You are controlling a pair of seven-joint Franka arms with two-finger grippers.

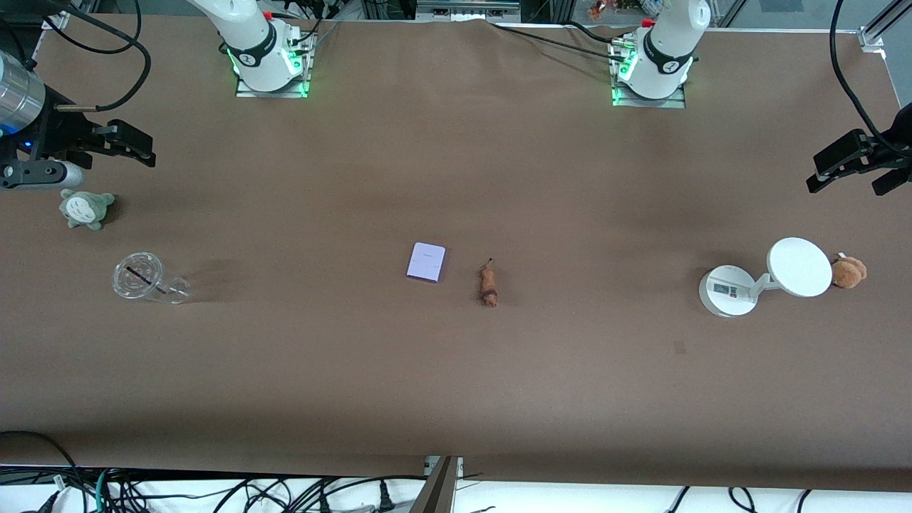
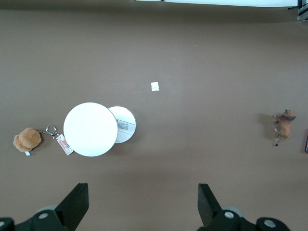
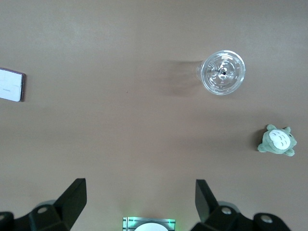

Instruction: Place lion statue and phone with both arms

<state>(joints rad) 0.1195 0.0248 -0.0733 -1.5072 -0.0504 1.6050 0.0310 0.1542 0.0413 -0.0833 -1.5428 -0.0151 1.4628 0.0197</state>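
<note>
The phone [image 1: 426,263], a flat pale-lavender rectangle, lies mid-table; the right wrist view catches it at its border [image 3: 10,84]. Beside it, toward the left arm's end, the small reddish-brown lion statue [image 1: 489,285] lies on the table, also seen in the left wrist view [image 2: 285,124]. My left gripper [image 1: 848,182] hangs open and empty over the left arm's end of the table [image 2: 143,204]. My right gripper [image 1: 146,149] hangs open and empty over the right arm's end [image 3: 140,199]. Both are well away from the two objects.
A white two-disc device [image 1: 766,279] and a fluffy brown plush [image 1: 849,271] sit toward the left arm's end. A clear cup [image 1: 142,278] and a grey-green plush [image 1: 87,209] sit toward the right arm's end. A small white scrap [image 2: 155,86] lies on the table.
</note>
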